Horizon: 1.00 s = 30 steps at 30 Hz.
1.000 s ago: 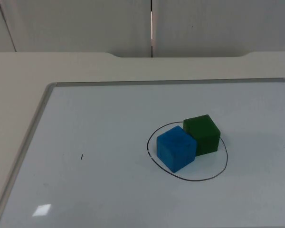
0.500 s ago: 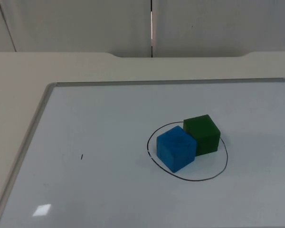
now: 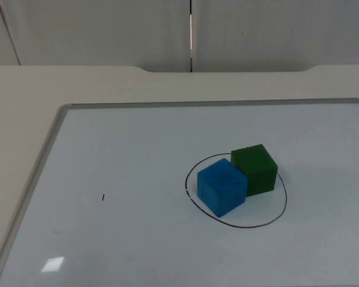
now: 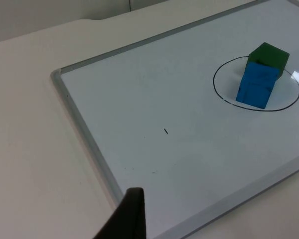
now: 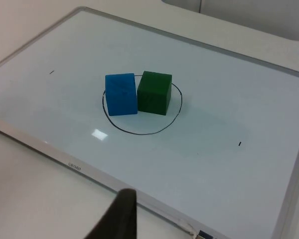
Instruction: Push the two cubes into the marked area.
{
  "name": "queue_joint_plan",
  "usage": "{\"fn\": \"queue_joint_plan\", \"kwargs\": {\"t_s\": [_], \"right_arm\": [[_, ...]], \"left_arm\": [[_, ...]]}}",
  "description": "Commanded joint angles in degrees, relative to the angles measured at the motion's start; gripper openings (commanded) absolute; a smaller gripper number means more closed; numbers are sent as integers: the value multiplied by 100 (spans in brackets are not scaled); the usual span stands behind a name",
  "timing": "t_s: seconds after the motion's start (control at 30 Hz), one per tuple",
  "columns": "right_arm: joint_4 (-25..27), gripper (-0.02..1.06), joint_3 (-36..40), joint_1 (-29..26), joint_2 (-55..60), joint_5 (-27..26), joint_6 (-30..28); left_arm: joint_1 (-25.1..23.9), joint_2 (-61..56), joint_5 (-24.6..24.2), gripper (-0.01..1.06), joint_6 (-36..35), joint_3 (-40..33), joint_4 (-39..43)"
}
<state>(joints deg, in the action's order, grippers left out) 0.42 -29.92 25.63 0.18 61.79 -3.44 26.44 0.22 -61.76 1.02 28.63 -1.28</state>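
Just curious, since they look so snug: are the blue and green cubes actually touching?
Touching, as far as shows. In the right wrist view the blue cube and green cube stand side by side inside the drawn circle, with no gap visible between them.

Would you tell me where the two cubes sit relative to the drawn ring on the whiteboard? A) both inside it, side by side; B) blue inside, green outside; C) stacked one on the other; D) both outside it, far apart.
A: the blue cube and the green cube stand side by side on the whiteboard, both within the drawn ring.
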Motion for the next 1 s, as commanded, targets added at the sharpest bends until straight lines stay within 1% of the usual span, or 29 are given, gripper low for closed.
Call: {"fn": "queue_joint_plan", "kwargs": {"t_s": [0.0, 0.57, 0.97], "right_arm": [[8, 105, 30, 28, -18, 4, -13], [8, 105, 40, 28, -18, 4, 171], [8, 105, 40, 28, -18, 4, 188]], "left_arm": [[-11, -22, 11, 105, -50, -22, 42], [-11, -22, 11, 105, -50, -22, 42], [-11, -22, 11, 105, -50, -22, 19]]}}
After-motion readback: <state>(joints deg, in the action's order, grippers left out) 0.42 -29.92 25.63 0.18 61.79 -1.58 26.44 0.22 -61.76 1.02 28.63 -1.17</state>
